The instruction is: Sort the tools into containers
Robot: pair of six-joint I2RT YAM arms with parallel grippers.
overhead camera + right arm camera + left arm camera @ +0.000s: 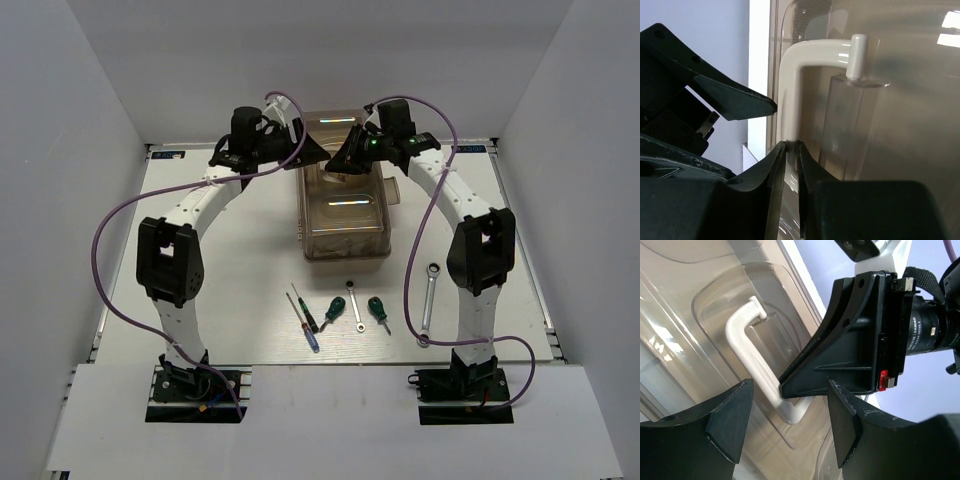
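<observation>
The toolbox with a translucent brown lid stands closed at the table's middle back. My right gripper is shut on its white handle in the middle of the lid; it shows in the top view. My left gripper is open just beside it, jaws astride the handle's corner without touching; it also shows in the top view. On the table in front lie two thin screwdrivers, two green-handled screwdrivers, a small wrench and a longer wrench. No beige trays show.
The white table is walled by white panels on three sides. Purple cables loop from both arms. My right arm's lower link stands just right of the longer wrench.
</observation>
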